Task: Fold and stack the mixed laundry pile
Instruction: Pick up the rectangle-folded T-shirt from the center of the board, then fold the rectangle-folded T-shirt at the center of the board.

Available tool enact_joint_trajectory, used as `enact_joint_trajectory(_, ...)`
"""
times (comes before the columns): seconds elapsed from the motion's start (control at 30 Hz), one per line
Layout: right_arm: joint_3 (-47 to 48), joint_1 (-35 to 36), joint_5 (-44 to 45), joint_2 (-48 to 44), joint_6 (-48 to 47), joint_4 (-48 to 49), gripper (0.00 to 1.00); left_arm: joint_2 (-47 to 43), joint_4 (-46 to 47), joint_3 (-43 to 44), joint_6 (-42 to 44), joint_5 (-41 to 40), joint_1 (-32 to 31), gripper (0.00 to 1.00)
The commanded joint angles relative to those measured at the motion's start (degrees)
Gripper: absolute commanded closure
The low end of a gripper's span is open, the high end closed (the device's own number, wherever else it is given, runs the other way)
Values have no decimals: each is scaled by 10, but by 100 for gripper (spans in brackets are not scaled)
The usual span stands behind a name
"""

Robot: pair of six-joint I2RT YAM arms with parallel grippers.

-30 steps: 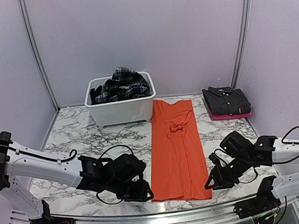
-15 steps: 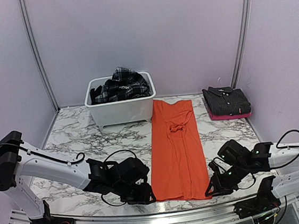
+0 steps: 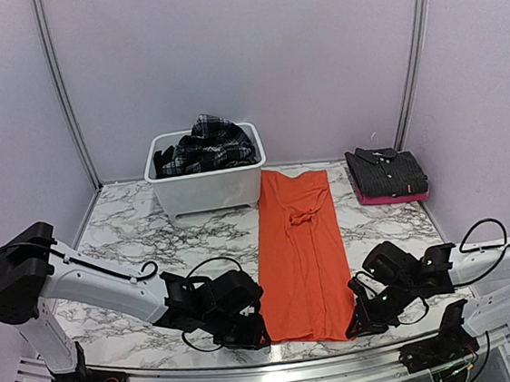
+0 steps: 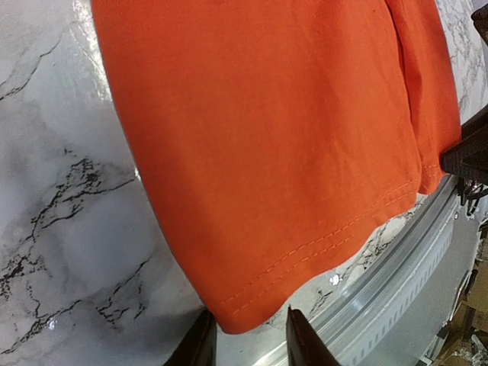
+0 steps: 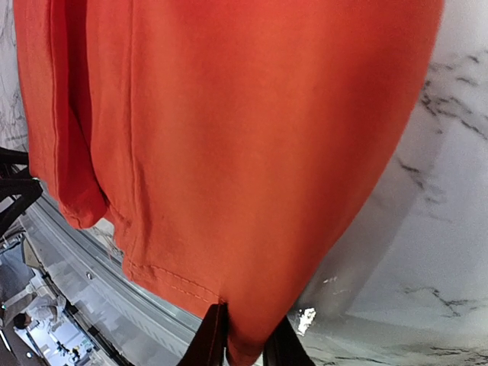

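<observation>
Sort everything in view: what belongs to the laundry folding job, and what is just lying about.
Job in hand:
- orange T-shirt, spread flat
- plaid garment, heaped in the white tub
- folded dark shirt, stacked on a pink piece

Lying about:
- white tub
- marble table

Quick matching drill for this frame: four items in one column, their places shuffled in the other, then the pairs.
Items
1. orange T-shirt
2. plaid skirt
3. dark grey garment
4. white tub

Places
A. heaped inside the tub
B. at the back of the table, left of centre
C. spread as a long strip down the middle
D. folded at the back right, on a pink piece

Pairs: 1-C, 2-A, 3-D, 4-B
</observation>
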Motion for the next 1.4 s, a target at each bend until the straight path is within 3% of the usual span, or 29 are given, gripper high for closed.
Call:
enact_joint_trajectory(0.0,15,6,5,9,6,14,87,27,0,21,17,4,-2,75)
enact_joint_trajectory(0.17,24,16,5,9,6,24,97,33,-3,27,30,9,-1,100)
enact_joint_trajectory(0.3,29,48,8,13,23,33,100,15,-5,23,42,18,-9,100)
enact_joint_trajectory(0.5,45,168,38,-13,121,19,100,-31,-49,30,68,23,-47,100)
enact_joint_trajectory(0.6,64,175,67,-38,131,-12,100,-54,-64,32,69,10,-47,100)
enact_joint_trajectory(0.83,127,79,79,-34,52,-57,100,-58,-75,60,81,12,-1,100)
enact_joint_trajectory(1.37,287,-200,42,153,-184,-59,100,67,-126,244,184,53,175,100)
